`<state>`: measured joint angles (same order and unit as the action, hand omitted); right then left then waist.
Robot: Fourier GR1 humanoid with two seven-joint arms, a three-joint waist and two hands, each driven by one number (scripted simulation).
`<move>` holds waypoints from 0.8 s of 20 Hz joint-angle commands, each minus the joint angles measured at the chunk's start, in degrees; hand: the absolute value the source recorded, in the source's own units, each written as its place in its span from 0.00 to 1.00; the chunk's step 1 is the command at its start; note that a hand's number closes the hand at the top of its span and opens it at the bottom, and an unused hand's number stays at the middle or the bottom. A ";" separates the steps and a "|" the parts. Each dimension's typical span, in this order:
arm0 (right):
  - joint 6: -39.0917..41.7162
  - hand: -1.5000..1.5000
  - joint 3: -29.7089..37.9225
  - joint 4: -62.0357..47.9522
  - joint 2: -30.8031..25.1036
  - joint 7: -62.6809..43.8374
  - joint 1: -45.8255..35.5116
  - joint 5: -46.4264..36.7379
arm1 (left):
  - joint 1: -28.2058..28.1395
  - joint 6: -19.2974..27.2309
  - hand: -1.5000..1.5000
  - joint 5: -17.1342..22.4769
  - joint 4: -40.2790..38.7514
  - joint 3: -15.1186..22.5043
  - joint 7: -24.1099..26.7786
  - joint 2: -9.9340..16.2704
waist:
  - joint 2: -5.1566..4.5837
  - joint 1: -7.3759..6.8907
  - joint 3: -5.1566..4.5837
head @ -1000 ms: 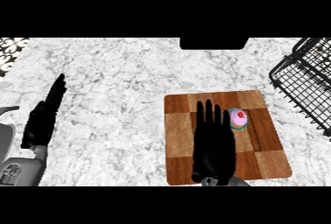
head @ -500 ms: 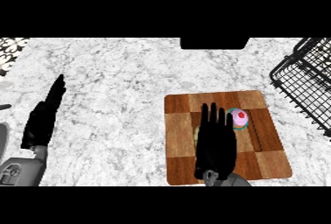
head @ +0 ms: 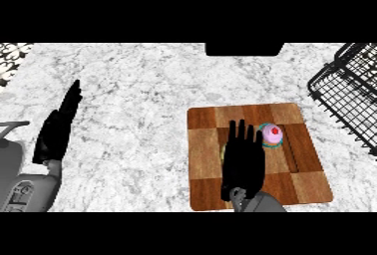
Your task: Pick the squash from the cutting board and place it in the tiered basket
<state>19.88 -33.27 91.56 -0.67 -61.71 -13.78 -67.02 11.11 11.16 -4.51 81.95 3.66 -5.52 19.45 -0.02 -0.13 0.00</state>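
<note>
A wooden cutting board (head: 294,114) lies right of the counter's middle. On it sits a small pink thing with a red spot and a green rim (head: 271,135). My right hand (head: 243,159) lies flat over the board, open, fingers straight and pointing away, its right edge next to the pink thing. A yellow-green sliver (head: 223,149) peeks out at the hand's left edge; most of that object is hidden, so I cannot tell what it is. My left hand (head: 55,132) rests open on the counter at far left. The black wire tiered basket (head: 350,89) stands at the right edge.
The counter is white marble. A dark rectangular block (head: 243,49) sits at the back edge, and a patterned patch (head: 11,54) shows at the back left corner. The grey shape at the left edge is part of my left arm.
My right hand has drawn back slightly toward the near edge of the board, showing more of the pink thing. The left hand has moved slightly.
</note>
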 commanded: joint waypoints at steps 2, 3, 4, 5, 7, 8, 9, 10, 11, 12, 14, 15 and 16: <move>-1.01 0.00 -0.32 -0.43 0.64 -4.52 2.94 -0.59 | -2.40 -1.39 0.50 -0.47 0.49 -1.69 2.72 -0.18 | 0.06 0.06 0.00; -3.01 0.00 2.73 -5.91 0.64 -3.14 -1.95 2.07 | -0.55 -2.58 0.50 0.76 -5.39 -3.34 6.61 -0.09 | -0.10 -0.02 -0.01; 0.62 0.00 5.72 -3.79 0.64 -1.76 -2.01 1.83 | -2.10 -2.06 0.50 -0.24 -0.71 -2.38 2.70 -0.19 | 0.02 -0.04 0.00; -2.82 0.00 5.48 -8.05 0.64 -1.40 -3.69 2.60 | -3.39 -2.24 0.50 -0.69 1.26 -1.79 1.80 -0.39 | 0.00 -0.26 0.01; -2.63 0.00 1.29 -7.74 0.65 -5.61 -3.46 5.48 | -5.90 -2.00 0.50 -0.92 3.30 -1.86 2.89 -1.20 | 0.04 -0.36 0.01; -4.07 1.00 3.03 -9.33 0.65 -0.99 -0.39 3.86 | -1.41 -3.18 0.50 -0.48 -0.17 -3.37 3.49 -0.33 | -0.01 0.01 0.01; -2.16 1.00 0.77 -10.35 0.65 -3.87 -0.70 6.65 | -3.34 -2.02 0.50 -1.23 0.72 -1.88 2.49 -1.53 | -0.02 -0.25 0.01; 2.24 1.00 1.47 -11.28 0.65 -0.77 -2.76 8.52 | -6.04 -1.70 0.50 -1.44 6.25 -1.48 1.34 -0.88 | 0.06 -0.78 0.02; 6.84 1.00 1.53 -9.17 -0.68 2.03 -2.02 5.35 | -3.62 -1.48 0.50 -1.82 0.78 -1.47 2.48 -2.04 | 0.01 0.05 -0.02; 5.66 1.00 -1.22 -11.73 0.20 1.36 -3.49 1.99 | -0.81 -0.75 0.50 -2.37 0.42 -1.62 1.39 -2.17 | -0.03 0.03 -0.02; 6.61 1.00 -0.31 -11.25 0.64 0.53 -5.70 0.47 | -4.60 -1.55 0.50 -2.25 2.11 -1.42 2.80 -2.32 | 0.04 -0.21 -0.02; 4.20 1.00 -1.21 -11.83 0.65 2.02 -3.78 -0.30 | -2.31 -4.08 0.50 -0.42 1.51 -4.03 1.00 0.04 | 0.03 -0.05 0.00; 4.22 1.00 0.70 -11.51 0.65 2.46 -3.97 0.54 | -3.93 -3.62 0.50 -1.24 1.21 -4.20 3.05 -0.67 | 0.03 -0.03 0.00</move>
<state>21.75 -32.54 82.23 -0.24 -56.34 -17.12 -64.92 7.91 8.52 -5.73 83.59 0.91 -3.47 18.55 0.35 -0.28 -0.14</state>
